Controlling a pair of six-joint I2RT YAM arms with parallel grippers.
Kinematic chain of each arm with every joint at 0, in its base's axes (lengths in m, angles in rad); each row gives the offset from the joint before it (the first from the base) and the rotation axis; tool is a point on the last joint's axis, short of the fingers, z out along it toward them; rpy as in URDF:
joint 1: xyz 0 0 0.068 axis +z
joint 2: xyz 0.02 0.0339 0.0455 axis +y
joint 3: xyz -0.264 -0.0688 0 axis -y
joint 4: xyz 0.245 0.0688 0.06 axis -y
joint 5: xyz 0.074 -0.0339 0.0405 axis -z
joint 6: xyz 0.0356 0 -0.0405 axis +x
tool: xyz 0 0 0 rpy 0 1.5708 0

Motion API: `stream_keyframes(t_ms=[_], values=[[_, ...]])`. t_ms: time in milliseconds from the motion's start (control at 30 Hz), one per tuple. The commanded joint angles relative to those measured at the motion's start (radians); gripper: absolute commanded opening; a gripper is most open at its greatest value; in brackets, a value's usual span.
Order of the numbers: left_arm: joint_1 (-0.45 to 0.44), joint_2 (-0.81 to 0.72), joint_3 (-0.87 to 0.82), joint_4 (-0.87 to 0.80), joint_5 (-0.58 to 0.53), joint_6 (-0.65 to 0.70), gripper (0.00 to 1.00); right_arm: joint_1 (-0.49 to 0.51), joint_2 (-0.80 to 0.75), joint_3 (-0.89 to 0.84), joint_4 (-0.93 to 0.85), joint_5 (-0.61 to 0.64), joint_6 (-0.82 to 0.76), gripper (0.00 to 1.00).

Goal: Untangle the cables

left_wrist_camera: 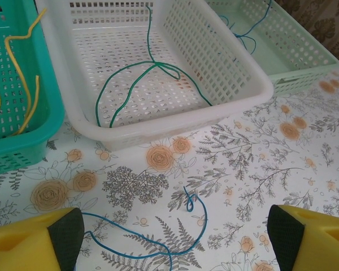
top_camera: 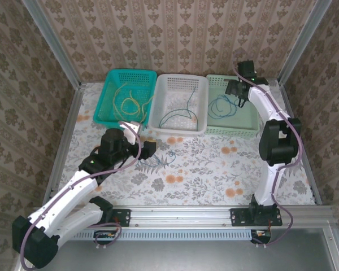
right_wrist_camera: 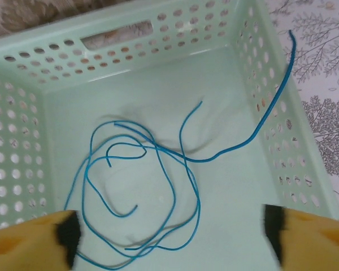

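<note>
1. Left gripper (left_wrist_camera: 175, 237) released, jaws wide, hovering well above the worktop (left_wrist_camera: 305, 169).
2. Loose blue cable (left_wrist_camera: 190, 201) lies just ahead, between the jaws, its run crosswise; left arm is nearer.
3. Beyond: green cable (left_wrist_camera: 130, 73) in the white basket (left_wrist_camera: 175, 121).
4. Far right: right gripper (right_wrist_camera: 169, 237) released above blue cables (right_wrist_camera: 181, 158) in the mint basket (right_wrist_camera: 158, 56).

Tool (left_wrist_camera: 175, 234): yellow fingers, black pads, spread wide above the surface (left_wrist_camera: 282, 169).
Blue cable (left_wrist_camera: 141, 256): a loose curl on the floral surface between the fingers, with a small loop at its far end.
White basket (left_wrist_camera: 175, 121): holds a green cable (left_wrist_camera: 152, 68).
Teal basket (left_wrist_camera: 22, 144): at left, holds yellow cables (left_wrist_camera: 28, 84).
Mint basket (left_wrist_camera: 305, 62): at right, holds a second blue cable (left_wrist_camera: 248, 36).
</note>
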Motion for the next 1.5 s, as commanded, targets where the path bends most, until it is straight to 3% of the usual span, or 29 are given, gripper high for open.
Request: stream_keyframes(t_ms=[0, 200, 400, 667, 767, 900, 1033, 1333, 1467], values=[[0.008, -0.012, 0.009, -0.021, -0.001, -0.010, 0.89, 0.004, -0.013, 0.042, -0.115, -0.029, -0.059, 1.00], [0.023, -0.024, -0.003, -0.030, -0.060, -0.051, 0.96, 0.041, -0.154, 0.014, -0.114, -0.053, -0.109, 1.00], [0.076, -0.023, 0.002, -0.061, -0.085, -0.101, 1.00, 0.147, -0.346, -0.137, -0.037, -0.052, -0.137, 1.00], [0.182, -0.019, 0.002, -0.153, -0.079, -0.181, 1.00, 0.504, -0.521, -0.429, 0.121, -0.084, -0.205, 0.90], [0.205, -0.019, -0.009, -0.157, -0.065, -0.200, 1.00, 0.616, -0.502, -0.498, 0.147, -0.118, -0.189, 0.83], [0.253, -0.016, -0.031, -0.165, -0.034, -0.240, 1.00, 0.743, -0.469, -0.630, 0.307, -0.146, -0.211, 0.79], [0.351, 0.004, -0.059, -0.162, 0.045, -0.305, 1.00, 0.844, -0.314, -0.576, 0.336, -0.136, -0.189, 0.75], [0.459, -0.040, -0.115, -0.157, 0.121, -0.346, 1.00, 0.927, -0.010, -0.367, 0.367, -0.146, -0.190, 0.69], [0.488, -0.044, -0.123, -0.152, 0.156, -0.352, 1.00, 0.928, 0.038, -0.328, 0.361, -0.134, -0.201, 0.59]])
